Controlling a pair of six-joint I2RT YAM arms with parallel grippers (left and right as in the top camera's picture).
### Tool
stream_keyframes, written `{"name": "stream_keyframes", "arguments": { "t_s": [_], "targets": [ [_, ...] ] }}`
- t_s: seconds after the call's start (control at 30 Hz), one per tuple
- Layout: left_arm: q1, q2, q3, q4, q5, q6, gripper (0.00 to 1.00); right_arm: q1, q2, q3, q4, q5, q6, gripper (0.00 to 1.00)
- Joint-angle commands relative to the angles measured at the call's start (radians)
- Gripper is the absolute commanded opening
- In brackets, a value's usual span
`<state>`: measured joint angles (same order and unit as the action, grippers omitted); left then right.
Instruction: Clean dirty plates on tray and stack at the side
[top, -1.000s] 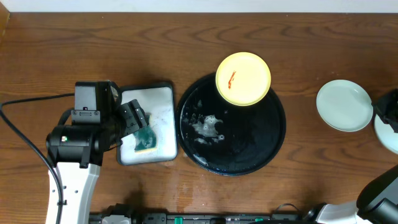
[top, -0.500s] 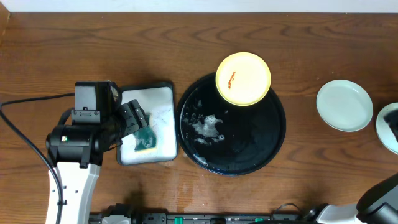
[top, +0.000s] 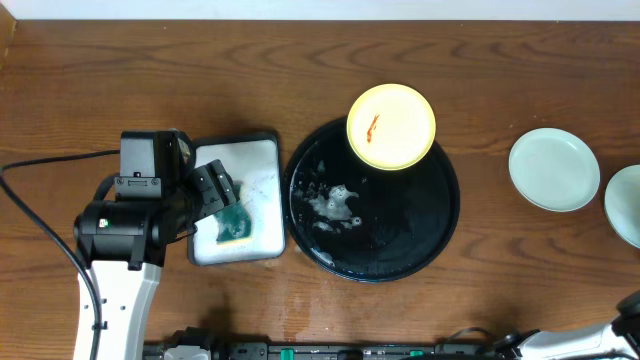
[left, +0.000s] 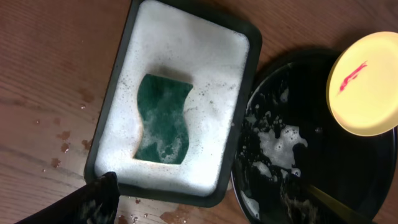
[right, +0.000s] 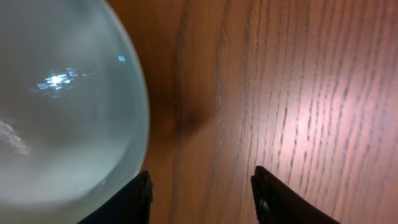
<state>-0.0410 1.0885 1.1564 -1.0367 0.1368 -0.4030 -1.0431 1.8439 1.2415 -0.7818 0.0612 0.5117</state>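
A yellow plate (top: 391, 126) with a red smear rests on the far rim of the large black dish (top: 400, 255); it also shows in the left wrist view (left: 364, 84). One mint-green plate (top: 554, 169) lies on the table at the right. A second mint-green plate (top: 625, 205) lies at the right edge. My right gripper (right: 202, 196) is open and empty, just beside a mint-green plate (right: 62, 106); it is out of the overhead view. My left gripper (top: 215, 192) hangs open over the near left of the foam tray, holding nothing.
A dark tray (left: 115, 106) full of white foam holds a green sponge (left: 163, 118), left of the black dish. The black dish has soap suds (top: 335, 203) on its left part. Water drops lie on the wood near the tray.
The right gripper has drawn back out of the overhead view at the right edge, uncovering the second mint-green plate there. The left arm has not moved.
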Motion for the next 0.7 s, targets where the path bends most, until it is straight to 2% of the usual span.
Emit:
{"name": "stream_keyframes", "arguments": {
  "t_s": [0.0,0.13,0.27,0.4,0.43,0.5,0.57,0.67],
  "targets": [
    [0.003,0.002,0.016,-0.002,0.009,0.002,0.83,-0.004,0.047,-0.008,0.026,-0.030,-0.042,0.49],
    [0.003,0.002,0.016,-0.002,0.010,0.002,0.84,-0.002,0.081,-0.008,0.050,-0.040,-0.050,0.36],
    [0.003,0.002,0.016,-0.002,0.010,0.002,0.84,-0.002,0.112,-0.008,0.073,-0.044,-0.074,0.31],
    [0.003,0.002,0.016,-0.002,0.010,0.002,0.84,0.003,0.134,-0.008,0.074,-0.043,-0.083,0.11],
    [0.003,0.002,0.016,-0.002,0.009,0.002,0.84,0.003,0.138,-0.008,0.072,-0.043,-0.084,0.10],
    [0.003,0.002,0.016,-0.002,0.010,0.002,0.83,0.003,0.138,-0.008,0.066,-0.044,-0.083,0.18],
    [0.003,0.002,0.016,-0.002,0.010,0.002,0.84,0.003,0.126,-0.003,0.053,-0.089,-0.116,0.35],
    [0.003,0.002,0.016,-0.002,0.009,0.002,0.84,0.004,0.097,0.004,0.025,-0.122,-0.128,0.37]
  ]
}}
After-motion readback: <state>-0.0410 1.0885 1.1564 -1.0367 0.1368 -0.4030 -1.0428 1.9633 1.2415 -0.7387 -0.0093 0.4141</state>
